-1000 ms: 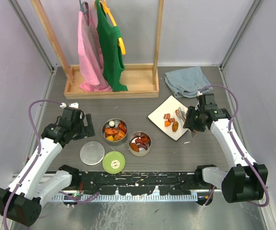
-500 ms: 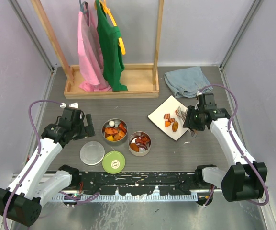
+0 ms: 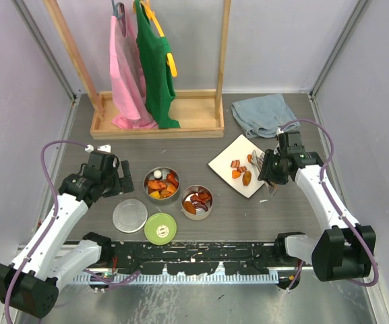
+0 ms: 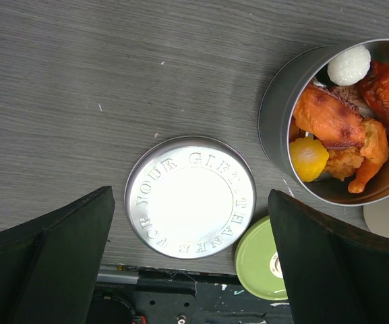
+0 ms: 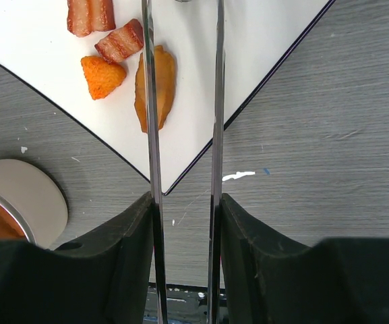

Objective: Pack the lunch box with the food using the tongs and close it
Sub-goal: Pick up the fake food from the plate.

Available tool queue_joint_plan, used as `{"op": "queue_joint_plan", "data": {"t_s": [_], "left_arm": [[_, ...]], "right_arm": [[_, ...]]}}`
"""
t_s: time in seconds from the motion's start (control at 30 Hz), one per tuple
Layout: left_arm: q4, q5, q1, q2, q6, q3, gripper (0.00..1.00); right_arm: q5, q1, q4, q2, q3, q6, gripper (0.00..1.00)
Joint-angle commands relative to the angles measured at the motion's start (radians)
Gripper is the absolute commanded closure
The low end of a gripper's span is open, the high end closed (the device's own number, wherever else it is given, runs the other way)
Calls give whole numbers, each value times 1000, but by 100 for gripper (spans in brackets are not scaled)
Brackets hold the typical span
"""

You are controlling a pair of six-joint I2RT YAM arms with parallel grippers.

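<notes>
Top external, 2 tins [image 3: 162, 183] [image 3: 197, 202], 2 lids [image 3: 129, 215] [image 3: 160, 228], 1 plate [image 3: 224, 162], 1 tongs [image 5: 150, 101]

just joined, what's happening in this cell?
The right gripper holds the tongs over the white plate, above a brown food piece; a few pieces lie on that plate. Both steel tins stand open with food inside. The steel lid and the lime-green lid lie on the table near the arm bases. The left gripper hangs open above the steel lid.
</notes>
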Motion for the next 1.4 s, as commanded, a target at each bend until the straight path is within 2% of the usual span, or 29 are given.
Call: {"op": "queue_joint_plan", "data": {"t_s": [0.0, 0.07, 0.23, 0.63, 0.93, 1.37], "left_arm": [[17, 0, 2, -3, 10, 16, 2], [17, 1, 4, -2, 10, 15, 2], [17, 1, 4, 2, 10, 16, 2], [17, 2, 4, 3, 11, 16, 2], [17, 4, 3, 3, 11, 17, 2], [16, -2, 3, -7, 10, 16, 2]], "right_arm": [[-6, 0, 30, -24, 8, -4, 55], [0, 0, 30, -21, 4, 2, 52], [12, 0, 30, -18, -8, 12, 51], [-31, 0, 26, -60, -7, 30, 61], [-28, 1, -13, -115, 19, 30, 62], [-194, 1, -33, -158, 62, 41, 62]]}}
